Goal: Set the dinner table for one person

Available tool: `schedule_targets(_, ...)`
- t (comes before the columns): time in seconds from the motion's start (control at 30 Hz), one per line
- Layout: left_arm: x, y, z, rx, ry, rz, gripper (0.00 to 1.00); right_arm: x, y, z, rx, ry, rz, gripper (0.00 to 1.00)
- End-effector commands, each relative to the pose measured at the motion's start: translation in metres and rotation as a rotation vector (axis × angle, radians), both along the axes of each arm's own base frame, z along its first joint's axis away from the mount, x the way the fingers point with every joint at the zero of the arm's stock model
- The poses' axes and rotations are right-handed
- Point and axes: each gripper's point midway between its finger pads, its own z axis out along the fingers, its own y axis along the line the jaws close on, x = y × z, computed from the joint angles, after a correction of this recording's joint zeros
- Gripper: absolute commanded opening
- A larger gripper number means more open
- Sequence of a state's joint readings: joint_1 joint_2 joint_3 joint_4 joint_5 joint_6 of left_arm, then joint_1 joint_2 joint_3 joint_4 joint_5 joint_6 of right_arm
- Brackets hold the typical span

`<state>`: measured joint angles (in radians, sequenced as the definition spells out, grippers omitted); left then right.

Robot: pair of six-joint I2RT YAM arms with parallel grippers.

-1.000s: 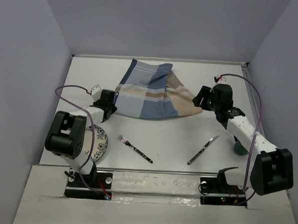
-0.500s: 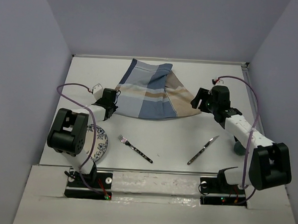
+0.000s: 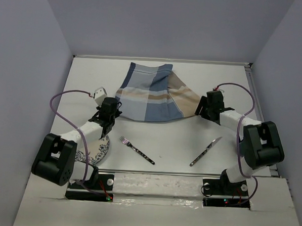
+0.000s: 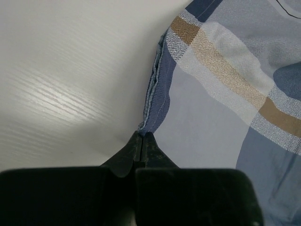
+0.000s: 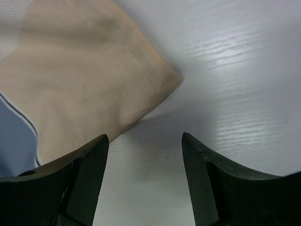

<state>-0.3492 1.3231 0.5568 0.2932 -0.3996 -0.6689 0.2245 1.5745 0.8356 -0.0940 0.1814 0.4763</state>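
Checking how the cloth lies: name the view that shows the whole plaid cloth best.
Top external: the plaid cloth shows whole, with a claw at each side corner. Left wrist gives only its left part, the blue edge, pinched in the shut left claw. Right wrist gives only its tan corner, ahead of the open right claw.

White matte tabletop (image 3: 177, 139), level and rectangular.
It spans the whole work area, faint grain on its surface, a thin metal rail (image 3: 194, 61) along its far edge.

Dinner table (image 3: 177, 137) holds cloth (image 3: 154, 95) behind plate (image 3: 101, 150), fork (image 3: 137, 149), knife (image 3: 205, 151).
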Motion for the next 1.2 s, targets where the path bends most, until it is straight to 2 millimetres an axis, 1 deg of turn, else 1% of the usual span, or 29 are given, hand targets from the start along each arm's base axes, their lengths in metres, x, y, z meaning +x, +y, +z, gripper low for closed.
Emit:
schedule_targets(0.0,0.005,0.002,0.02,-0.009,-0.1,0.008,0.0,0.023,-0.001,0.005,0.048,-0.053,-0.076,0.68)
schedule_targets(0.03,0.005,0.002,0.02,-0.012,-0.104,0.006,0.0,0.026,-0.003,0.005,0.056,-0.056,-0.086,0.68)
schedule_targets(0.1,0.002,-0.001,0.016,-0.019,-0.104,-0.01,0.0,0.031,-0.004,-0.001,0.052,-0.045,-0.108,0.67)
schedule_targets(0.13,0.002,-0.001,0.015,-0.021,-0.103,-0.012,0.0,0.033,-0.009,-0.002,0.031,-0.049,-0.13,0.66)
schedule_targets(0.17,0.001,-0.001,0.015,-0.02,-0.108,-0.012,0.0,0.034,-0.009,-0.003,0.034,-0.047,-0.133,0.66)
schedule_targets(0.2,0.001,-0.001,0.017,-0.021,-0.114,-0.014,0.0,0.035,-0.016,-0.004,0.026,-0.048,-0.156,0.65)
schedule_targets(0.3,0.0,-0.001,0.019,-0.028,-0.13,-0.017,0.0,0.039,-0.019,-0.005,0.033,-0.053,-0.17,0.63)
schedule_targets(0.33,0.001,-0.002,0.021,-0.032,-0.136,-0.021,0.0,0.04,-0.018,-0.005,0.037,-0.053,-0.17,0.61)
schedule_targets(0.4,0.001,-0.003,0.022,-0.034,-0.141,-0.023,0.0,0.042,-0.017,-0.008,0.043,-0.048,-0.171,0.58)
schedule_targets(0.43,0.002,-0.004,0.023,-0.037,-0.144,-0.027,0.0,0.043,-0.018,-0.009,0.04,-0.047,-0.172,0.54)
schedule_targets(0.57,0.001,-0.004,0.025,-0.057,-0.162,-0.016,0.0,0.045,-0.022,-0.011,0.024,-0.047,-0.197,0.44)
schedule_targets(0.7,0.003,-0.008,0.031,-0.071,-0.181,-0.026,0.0,0.049,-0.022,-0.01,0.021,-0.051,-0.198,0.34)
schedule_targets(0.8,0.003,-0.012,0.035,-0.077,-0.192,-0.029,0.0,0.058,-0.02,-0.007,0.029,-0.077,-0.195,0.3)
schedule_targets(0.83,0.003,-0.012,0.036,-0.08,-0.195,-0.03,0.0,0.058,-0.019,-0.009,0.03,-0.075,-0.192,0.29)
schedule_targets(0.93,0.001,-0.012,0.039,-0.077,-0.207,-0.03,0.0,0.061,-0.016,-0.005,0.046,-0.096,-0.184,0.27)
schedule_targets(0.97,0.001,-0.011,0.039,-0.076,-0.21,-0.027,0.0,0.062,-0.02,-0.006,0.048,-0.094,-0.19,0.27)
schedule_targets(1.0,0.0,-0.011,0.04,-0.073,-0.215,-0.026,0.0,0.063,-0.018,-0.006,0.052,-0.094,-0.185,0.27)
schedule_targets(1.07,-0.002,-0.008,0.046,-0.062,-0.244,-0.015,0.0,0.064,-0.018,-0.007,0.051,-0.091,-0.179,0.26)
schedule_targets(1.13,-0.004,-0.009,0.052,-0.057,-0.269,-0.01,0.0,0.065,-0.017,-0.007,0.045,-0.091,-0.166,0.26)
schedule_targets(1.17,-0.005,-0.008,0.051,-0.051,-0.268,-0.013,0.0,0.066,-0.018,-0.007,0.041,-0.091,-0.166,0.28)
